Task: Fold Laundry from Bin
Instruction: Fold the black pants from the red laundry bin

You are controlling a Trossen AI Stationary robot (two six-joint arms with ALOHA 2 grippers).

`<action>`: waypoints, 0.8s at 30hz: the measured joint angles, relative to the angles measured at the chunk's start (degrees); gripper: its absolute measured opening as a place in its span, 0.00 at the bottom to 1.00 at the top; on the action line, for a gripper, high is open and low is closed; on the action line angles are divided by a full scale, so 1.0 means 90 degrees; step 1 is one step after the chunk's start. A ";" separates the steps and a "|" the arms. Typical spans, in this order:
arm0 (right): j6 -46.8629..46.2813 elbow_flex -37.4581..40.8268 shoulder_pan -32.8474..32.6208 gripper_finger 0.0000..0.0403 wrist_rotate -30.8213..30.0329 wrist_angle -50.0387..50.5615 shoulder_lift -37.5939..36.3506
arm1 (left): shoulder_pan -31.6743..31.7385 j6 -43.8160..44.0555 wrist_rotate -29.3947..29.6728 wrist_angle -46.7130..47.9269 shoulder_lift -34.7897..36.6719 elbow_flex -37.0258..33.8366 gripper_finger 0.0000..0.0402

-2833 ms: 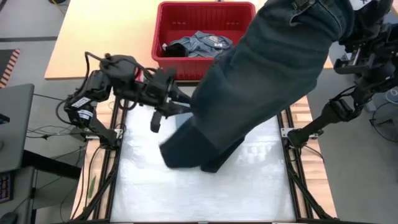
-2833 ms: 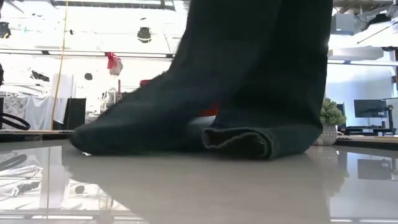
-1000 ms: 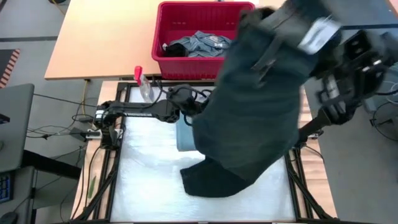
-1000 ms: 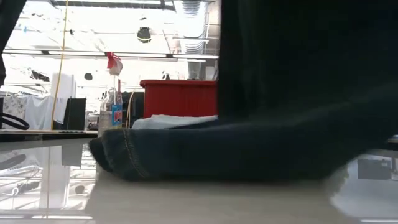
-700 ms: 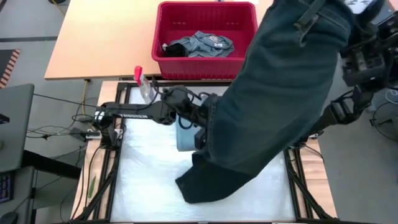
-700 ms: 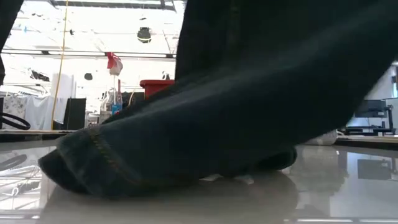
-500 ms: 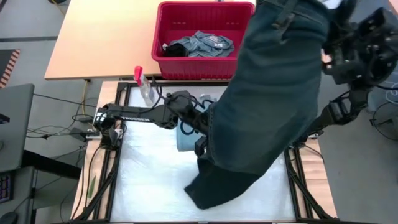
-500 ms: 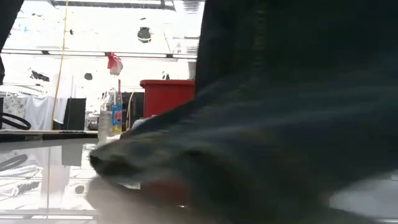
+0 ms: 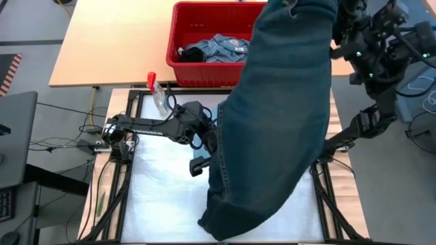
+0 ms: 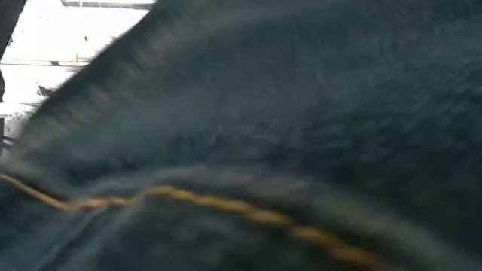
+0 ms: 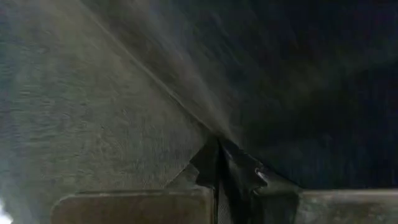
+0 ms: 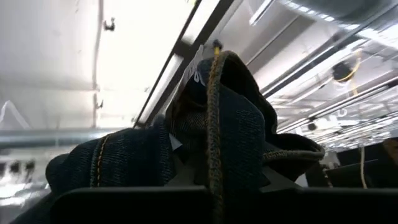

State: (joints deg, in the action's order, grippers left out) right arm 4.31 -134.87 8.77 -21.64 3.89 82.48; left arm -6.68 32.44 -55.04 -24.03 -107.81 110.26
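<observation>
A pair of dark blue jeans (image 9: 272,122) hangs slanting from high above the table's far right down to the near middle. Its denim fills the low view (image 10: 241,135). My right gripper (image 9: 338,30) is shut on the top end, up in the air beside the red bin (image 9: 178,41). My left gripper (image 9: 212,144) reaches in from the table's left and is shut on the jeans' left side. A grey-blue denim garment (image 9: 216,47) lies in the bin. My left gripper pinches the jeans' left edge (image 11: 214,134), about halfway down their length, between its two fingers. It comes in roughly level from the table's left. Creases run out from the fingertips (image 11: 231,163). The jeans' lower end (image 9: 221,228) lies on the table. My right gripper holds the bunched waistband (image 12: 214,118), with its yellow stitching and a label, in several layers between its fingers. The fingers slant upward. The jeans are lifted high and hang down from the hold toward the table.
A clear spray bottle with a red top (image 9: 155,90) stands at the white table's (image 9: 157,204) far left corner. The bin sits on a wooden table (image 9: 109,41) behind. Black frame rails (image 9: 126,184) run along both sides.
My right gripper has swung the jeans' top end right, then back toward the bin. My left gripper has moved a little toward the near edge, along the jeans' left side. The jeans' lower end has slid toward the near edge and now covers the low view.
</observation>
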 joint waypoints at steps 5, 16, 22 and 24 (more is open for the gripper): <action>-0.0355 -0.0001 0.0214 0.10 -0.0254 -0.0848 0.0144 | 0.0112 -0.0349 0.0330 0.0275 0.0060 0.0004 0.00; -0.0456 -0.0015 0.0222 0.10 -0.0365 -0.1011 0.0131 | 0.0442 -0.2512 0.2996 0.3732 0.0120 0.0002 0.00; -0.0454 -0.0015 0.0017 0.10 -0.0022 -0.0593 0.0015 | 0.0471 -0.2757 0.6115 0.5267 0.0183 -0.0010 0.00; -0.0449 -0.0015 -0.0098 0.10 0.0029 -0.0372 -0.0005 | 0.0536 -0.2917 0.6456 0.5546 0.0311 -0.0010 0.00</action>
State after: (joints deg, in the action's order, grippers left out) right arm 0.27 -135.00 7.88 -21.38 0.54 82.43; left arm -1.86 6.19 3.07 25.88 -105.02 110.17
